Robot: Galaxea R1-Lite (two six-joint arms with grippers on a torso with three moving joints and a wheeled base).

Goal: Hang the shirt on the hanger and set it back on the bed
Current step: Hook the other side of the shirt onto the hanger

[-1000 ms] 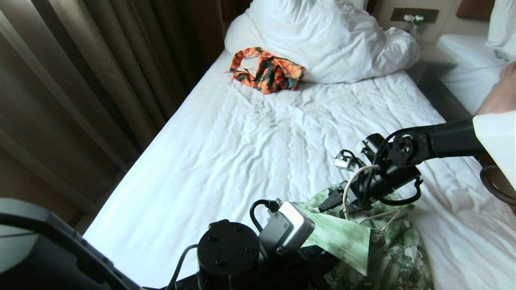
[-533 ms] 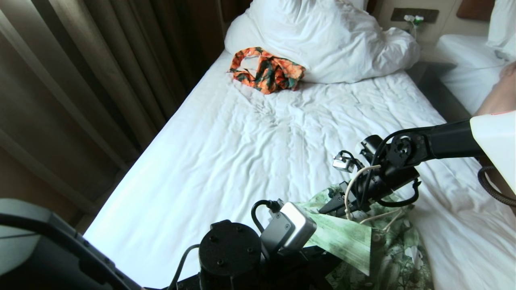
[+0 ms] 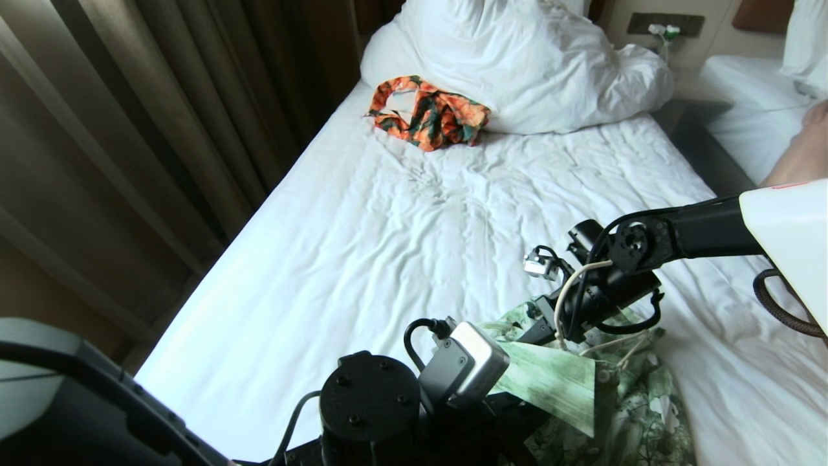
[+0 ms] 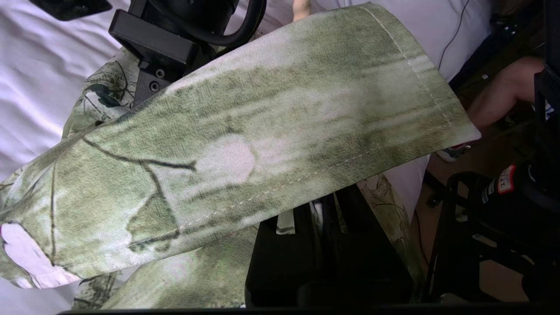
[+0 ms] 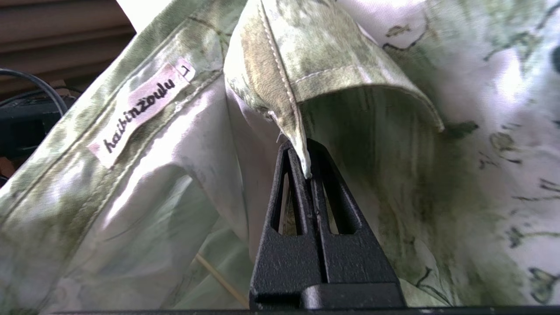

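Observation:
The green and white floral shirt [image 3: 621, 401] lies bunched at the near right of the bed [image 3: 388, 246]. My right gripper [image 3: 537, 331] reaches down into it from the right. In the right wrist view that right gripper [image 5: 304, 159] is shut on a stitched edge of the shirt [image 5: 306, 65], beside the neck label. A thin cream bar of the hanger [image 3: 607, 348] shows among the folds, and also as the hanger [image 5: 218, 278] under the cloth. My left gripper [image 4: 326, 210] holds up a sleeve of the shirt [image 4: 262, 131], shut with strips of shirt fabric between its dark fingers.
An orange and dark green garment [image 3: 430, 120] lies near the white pillows and duvet [image 3: 517, 65] at the head of the bed. Brown curtains [image 3: 129, 129] run along the left. A dark nightstand [image 3: 698, 129], a second bed [image 3: 757, 97] and a person's leg [image 3: 799, 155] are at the right.
My right gripper has gone from open to shut on the shirt's edge, and the right arm has shifted slightly left. The left arm has stayed still.

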